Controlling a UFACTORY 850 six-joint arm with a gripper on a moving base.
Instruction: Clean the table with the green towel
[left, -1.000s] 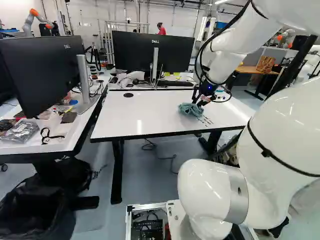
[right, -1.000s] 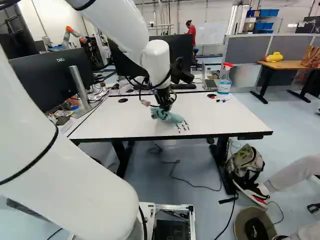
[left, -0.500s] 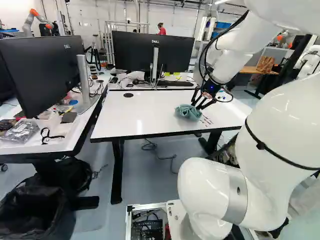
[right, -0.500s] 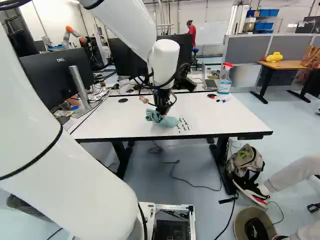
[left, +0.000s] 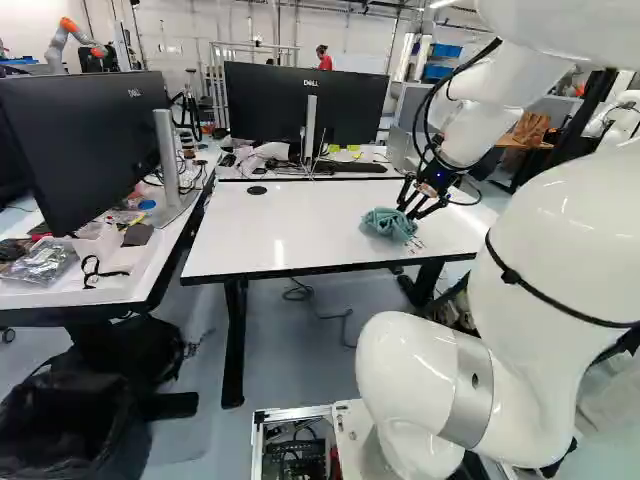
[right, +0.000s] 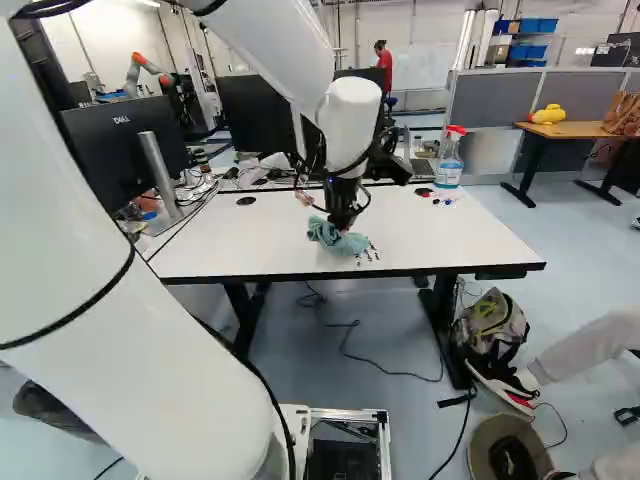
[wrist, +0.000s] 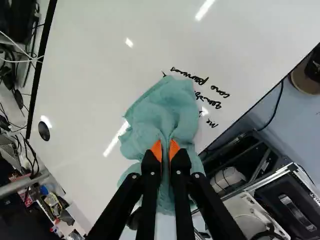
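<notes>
In the left base view my gripper (left: 410, 208) is low over the right half of the white table (left: 290, 230), with the green towel (left: 386, 224) bunched beneath it. The wrist view shows the gripper (wrist: 165, 150) shut on a fold of the towel (wrist: 167, 107), pinched between the orange pads. The rest of the cloth spreads ahead of and around the fingers on the tabletop. Black handwriting (wrist: 215, 102) lies right beside the towel, some of it covered by the cloth. In the right base view these marks (right: 368, 256) are beside the towel, towards the table's front edge.
A spray bottle (right: 450, 158) and several small items (right: 436, 197) stand at the table's back right. Monitors (left: 305, 105) rise behind it. A cluttered desk (left: 110, 290) adjoins on the left. Another robot (left: 75, 38) is far back. A backpack (right: 492, 330) lies by the right leg.
The towel, held in my gripper, first slid slightly left on the table, then slightly back right towards the writing, with the arm following. The base has not moved.
</notes>
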